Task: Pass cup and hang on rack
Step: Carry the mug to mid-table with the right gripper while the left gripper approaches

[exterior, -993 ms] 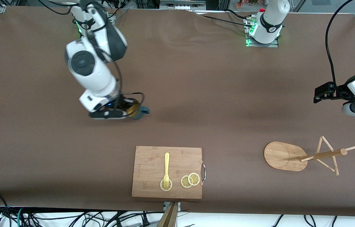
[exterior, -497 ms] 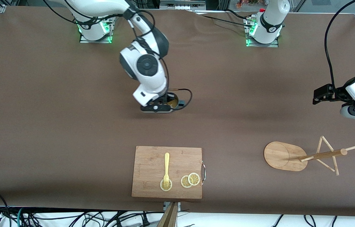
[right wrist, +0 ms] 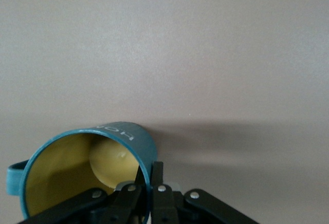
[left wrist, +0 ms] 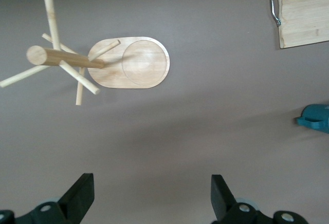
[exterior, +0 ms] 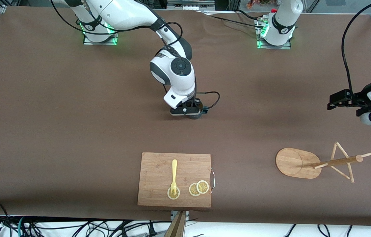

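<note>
The dark teal cup (right wrist: 87, 167) with a yellowish inside is held by its rim wall in my right gripper (right wrist: 149, 175), which is shut on it. In the front view the right gripper (exterior: 188, 112) is low over the middle of the table and hides most of the cup; only its teal handle (exterior: 204, 111) shows. The cup also shows in the left wrist view (left wrist: 316, 118). The wooden rack (exterior: 295, 162) stands toward the left arm's end of the table and shows in the left wrist view (left wrist: 133, 63). My left gripper (exterior: 340, 99) is open and empty (left wrist: 151, 193), up over bare table by the rack.
A bamboo cutting board (exterior: 159, 164) lies near the table's front edge, with a yellow fork (exterior: 174, 176) and lemon slices (exterior: 199, 188) on it. Its corner shows in the left wrist view (left wrist: 303, 23). Brown table cover lies between the cup and the rack.
My right arm has carried the cup from the right arm's end of the table to the middle. The left arm has barely moved.
</note>
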